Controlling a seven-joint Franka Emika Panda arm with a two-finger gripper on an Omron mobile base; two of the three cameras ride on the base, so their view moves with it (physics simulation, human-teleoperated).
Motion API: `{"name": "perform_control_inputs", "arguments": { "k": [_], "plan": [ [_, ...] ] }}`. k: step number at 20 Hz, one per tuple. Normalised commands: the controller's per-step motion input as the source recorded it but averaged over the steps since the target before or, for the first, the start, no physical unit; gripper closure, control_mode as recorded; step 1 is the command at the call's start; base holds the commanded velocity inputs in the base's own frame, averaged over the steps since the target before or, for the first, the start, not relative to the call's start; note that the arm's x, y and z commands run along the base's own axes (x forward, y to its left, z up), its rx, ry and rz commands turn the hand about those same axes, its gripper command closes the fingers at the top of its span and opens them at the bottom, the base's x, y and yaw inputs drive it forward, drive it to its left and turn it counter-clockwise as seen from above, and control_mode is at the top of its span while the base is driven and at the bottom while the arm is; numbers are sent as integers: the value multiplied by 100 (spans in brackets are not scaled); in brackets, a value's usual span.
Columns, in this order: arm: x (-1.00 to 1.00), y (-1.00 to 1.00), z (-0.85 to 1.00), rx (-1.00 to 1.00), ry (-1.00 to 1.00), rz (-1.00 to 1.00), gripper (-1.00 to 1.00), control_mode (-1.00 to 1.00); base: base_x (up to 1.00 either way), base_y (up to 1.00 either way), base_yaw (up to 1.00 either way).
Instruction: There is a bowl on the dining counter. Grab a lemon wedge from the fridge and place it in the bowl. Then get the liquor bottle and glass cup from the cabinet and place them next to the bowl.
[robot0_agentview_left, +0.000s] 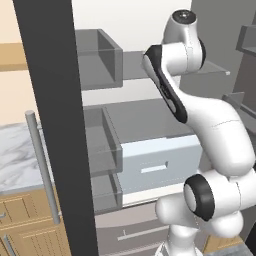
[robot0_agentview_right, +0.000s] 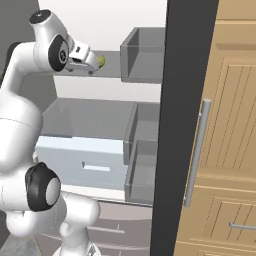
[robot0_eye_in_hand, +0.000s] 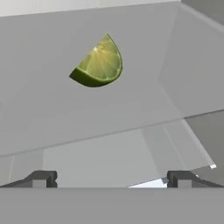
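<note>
The fridge (robot0_agentview_left: 145, 117) stands open in front of me, its grey door bins bare. A lemon wedge (robot0_eye_in_hand: 98, 63) with a green rind and pale yellow flesh lies on the upper shelf (robot0_eye_in_hand: 109, 109), cut face toward the hand camera. My gripper (robot0_eye_in_hand: 111, 179) is open, its fingertips (robot0_eye_in_hand: 41, 178) wide apart, a short way in front of the wedge and not touching it. From the right base view the gripper (robot0_agentview_right: 92, 62) reaches onto that upper shelf, with the wedge (robot0_agentview_right: 101, 61) just beyond its tips.
The dark edge of a fridge door (robot0_agentview_left: 55, 125) and its bar handle (robot0_agentview_left: 45, 170) stand at my left, the other door (robot0_agentview_right: 182, 125) at my right. Door bins (robot0_agentview_right: 145, 55) flank the shelves above a pale drawer (robot0_agentview_left: 157, 165). A marble counter (robot0_agentview_left: 15, 155) lies left, wooden cabinets (robot0_agentview_right: 230, 125) right.
</note>
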Motion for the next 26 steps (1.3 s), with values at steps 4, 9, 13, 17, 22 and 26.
{"name": "perform_control_inputs", "arguments": {
  "k": [4, 9, 13, 17, 22, 26],
  "plan": [
    [53, 5, 0, -6, 0, -1, -100, -100, 0, 0, 0],
    [50, 4, 0, -4, 0, -1, -100, -100, 0, 0, 0],
    [37, 0, 0, 0, 0, 0, -100, -100, 0, 0, 0],
    [42, 0, 0, 0, 0, 0, -100, -100, 0, 0, 0],
    [38, 0, 0, 0, 0, 0, -100, -100, 0, 0, 0],
    [40, 0, 0, 0, 1, 0, -100, -100, 0, 0, 0]
  ]
}}
